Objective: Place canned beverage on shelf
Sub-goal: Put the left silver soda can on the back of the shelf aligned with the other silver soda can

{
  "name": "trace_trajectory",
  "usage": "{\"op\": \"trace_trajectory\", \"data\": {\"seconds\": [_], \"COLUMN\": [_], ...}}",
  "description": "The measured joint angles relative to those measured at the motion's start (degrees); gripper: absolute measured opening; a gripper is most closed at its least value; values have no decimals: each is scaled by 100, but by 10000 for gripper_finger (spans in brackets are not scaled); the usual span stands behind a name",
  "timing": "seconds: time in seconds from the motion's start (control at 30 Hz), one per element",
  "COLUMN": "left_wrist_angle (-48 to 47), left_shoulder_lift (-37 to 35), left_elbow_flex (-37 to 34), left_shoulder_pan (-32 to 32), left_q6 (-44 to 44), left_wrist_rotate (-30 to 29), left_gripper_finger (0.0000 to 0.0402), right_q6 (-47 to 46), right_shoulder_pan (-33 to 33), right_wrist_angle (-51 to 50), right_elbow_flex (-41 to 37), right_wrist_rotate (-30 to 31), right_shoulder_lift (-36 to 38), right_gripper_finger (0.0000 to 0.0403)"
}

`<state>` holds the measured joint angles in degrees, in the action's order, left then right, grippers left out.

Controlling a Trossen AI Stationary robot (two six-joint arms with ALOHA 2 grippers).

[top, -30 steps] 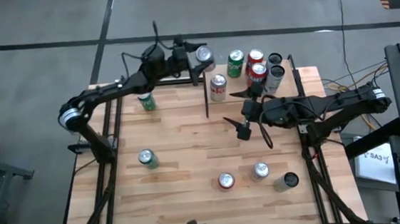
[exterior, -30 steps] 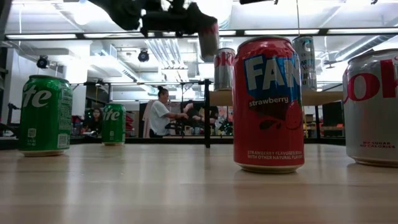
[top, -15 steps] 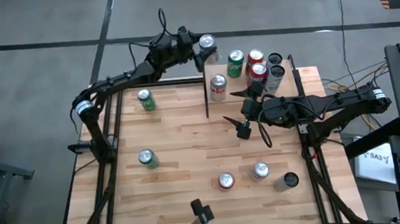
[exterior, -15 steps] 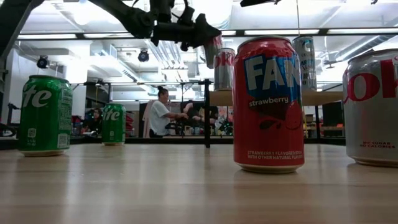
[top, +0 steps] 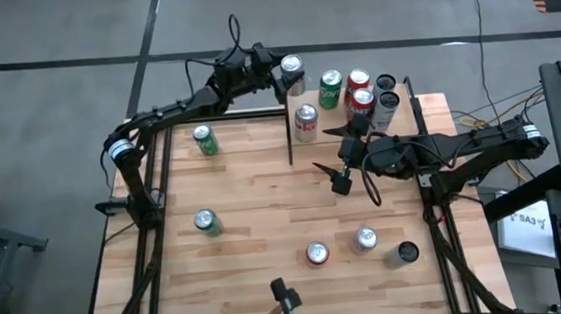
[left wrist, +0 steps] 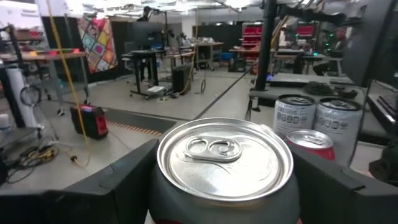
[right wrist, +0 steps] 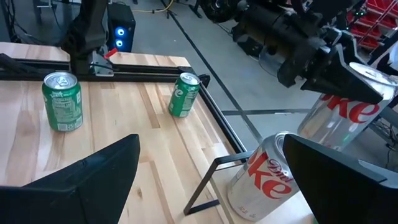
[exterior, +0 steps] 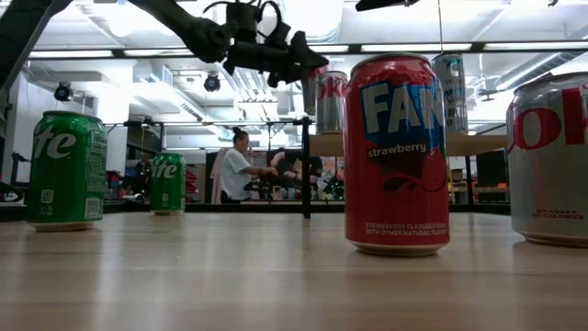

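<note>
Left gripper pinching silver Diet Coke can, held upright above far-left corner of light wood shelf with black posts. Right gripper spread, idle just near side of shelf.

Red strawberry can, green cans, striped light-wood tabletop.
</note>
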<state>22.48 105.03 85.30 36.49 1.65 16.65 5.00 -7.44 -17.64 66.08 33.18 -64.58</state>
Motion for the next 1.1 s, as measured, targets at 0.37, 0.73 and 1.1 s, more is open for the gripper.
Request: {"op": "trace_trajectory", "data": {"seconds": [0.37,0.73,1.1], "left_wrist_angle": [104,227,194], "left_shoulder_lift": [18,270,341], "left_elbow_flex": [-85,-98,-105], "left_shoulder_pan": [-58,-109,-109], "left_q6": [79,-94,-75], "left_wrist_rotate": [91,89,87], "left_gripper_finger": [284,284,284], "right_q6": [-138,-245,-243], "right_shoulder_pan": [0,-1,-1], "right_wrist_angle": [-7,-6,-8], "right_elbow_flex": [-117,-238,-262], "right_wrist_rotate": [3,144,150], "right_shoulder_lift": [-11,-13,-13], "right_gripper_finger": [384,384,384]}}
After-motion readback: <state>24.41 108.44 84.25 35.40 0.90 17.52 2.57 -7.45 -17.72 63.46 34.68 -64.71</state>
